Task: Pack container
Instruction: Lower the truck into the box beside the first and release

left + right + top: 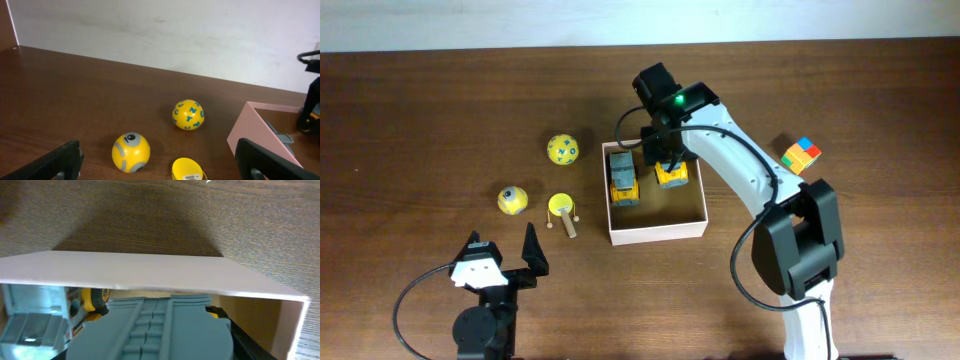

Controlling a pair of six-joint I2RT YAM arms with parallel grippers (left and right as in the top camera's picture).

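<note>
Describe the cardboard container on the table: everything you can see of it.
The container is a square, shallow, open-topped cardboard box, white outside and tan-brown inside. It sits flat on the brown wooden table, to the right of a yellow ball. Two yellow-and-grey toy trucks are at its far side: the left truck lies on its floor, and the right truck is gripped by the right gripper, which reaches down into the box. The near right part of its floor is bare.

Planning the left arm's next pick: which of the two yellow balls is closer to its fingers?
The ball with the grey eye ring; it lies just ahead of the open left fingers. The blue-lettered ball sits farther off, nearer the container.
</note>
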